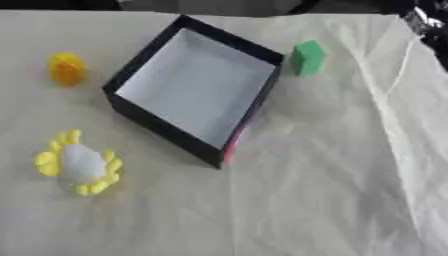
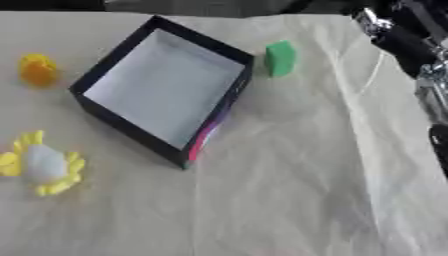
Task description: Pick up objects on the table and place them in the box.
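Beside the box's [image 1: 194, 84] far right corner stands a green block [image 1: 307, 58], nearest the right arm [image 2: 404, 37] entering far right; the hands' finger state cannot be told. Left of the box lie an orange piece [image 1: 66, 68] and a yellow-white toy [image 1: 79, 163].

1. I see the box [image 1: 194, 86] open on top, its inside bare
2. A green block [image 1: 307, 58] stands just beside its far right corner
3. Left of it sit a yellow-orange object [image 1: 66, 68] and a yellow-and-white toy [image 1: 79, 163], well apart
4. The tabletop [image 1: 332, 190] near and right lies open
5. My right arm [image 2: 411, 45] fills the upper right
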### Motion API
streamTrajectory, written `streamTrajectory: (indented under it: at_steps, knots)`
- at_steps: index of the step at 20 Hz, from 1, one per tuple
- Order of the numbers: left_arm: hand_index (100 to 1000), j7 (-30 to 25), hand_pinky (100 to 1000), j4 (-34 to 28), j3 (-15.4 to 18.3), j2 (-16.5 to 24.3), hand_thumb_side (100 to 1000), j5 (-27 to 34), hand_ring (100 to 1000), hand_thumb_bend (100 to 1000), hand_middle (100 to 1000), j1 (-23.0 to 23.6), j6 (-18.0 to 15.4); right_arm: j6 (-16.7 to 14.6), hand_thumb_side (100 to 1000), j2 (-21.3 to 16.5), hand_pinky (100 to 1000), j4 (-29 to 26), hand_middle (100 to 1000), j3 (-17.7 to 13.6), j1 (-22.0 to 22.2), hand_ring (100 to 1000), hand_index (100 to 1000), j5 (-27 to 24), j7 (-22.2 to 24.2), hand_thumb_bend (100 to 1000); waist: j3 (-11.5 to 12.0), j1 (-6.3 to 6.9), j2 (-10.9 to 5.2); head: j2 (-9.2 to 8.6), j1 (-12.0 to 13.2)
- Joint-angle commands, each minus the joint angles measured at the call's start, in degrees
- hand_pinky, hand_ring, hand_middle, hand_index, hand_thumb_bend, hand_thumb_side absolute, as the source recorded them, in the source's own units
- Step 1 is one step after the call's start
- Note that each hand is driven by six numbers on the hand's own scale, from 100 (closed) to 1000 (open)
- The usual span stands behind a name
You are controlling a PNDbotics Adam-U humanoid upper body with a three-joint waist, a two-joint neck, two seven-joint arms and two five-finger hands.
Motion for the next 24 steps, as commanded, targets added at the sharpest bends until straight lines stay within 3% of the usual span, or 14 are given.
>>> streamTrajectory:
  at_steps: [1, 6, 9, 13, 18, 24]
  knots:
    - [813, -0.22, 850, -0.50, -0.13, 1.93, 670, 0.26, 823, 100, 751, -0.20, -0.16, -2.49, 363, -7.34, 994, 4.36, 828, 2.49, -4.03, 828, 898, 4.38, 2.14, 100, 0.09, 0.14, -1.95, -0.08, -0.21]
    - [812, -0.56, 849, -0.25, -0.39, 2.10, 670, 0.25, 824, 100, 751, -0.06, -0.08, -8.29, 300, -10.19, 974, 16.52, 853, 7.88, -12.83, 856, 922, 14.80, 6.28, 100, 0.12, 0.00, -2.49, -0.08, -0.72]
    - [809, -0.69, 849, -0.09, -0.49, 2.20, 669, 0.21, 824, 100, 750, 0.10, -0.03, -13.53, 197, -10.00, 964, 21.81, 875, 10.08, -16.84, 879, 927, 21.30, 9.78, 100, 0.11, -0.10, -2.67, -0.08, -0.85]
    - [810, -0.84, 849, 0.04, -0.57, 2.19, 672, 0.19, 825, 100, 750, 0.18, 0.02, -20.69, 197, -8.72, 960, 26.55, 855, 11.54, -21.28, 880, 909, 28.52, 14.88, 100, 0.02, -0.16, -2.83, -0.08, -0.97]
    - [809, -0.92, 848, 0.09, -0.64, 2.24, 672, 0.23, 825, 100, 750, 0.17, 0.08, -25.63, 238, -6.91, 970, 29.87, 838, 12.59, -24.42, 874, 898, 30.22, 20.71, 100, 0.03, -0.30, -2.99, -0.08, -1.08]
    - [809, -1.06, 847, 0.16, -0.80, 2.16, 674, 0.28, 826, 100, 750, 0.21, 0.20, -26.71, 363, -5.63, 977, 30.23, 836, 13.89, -26.37, 879, 896, 30.40, 24.98, 100, 0.05, -0.49, -3.15, -0.08, -1.22]
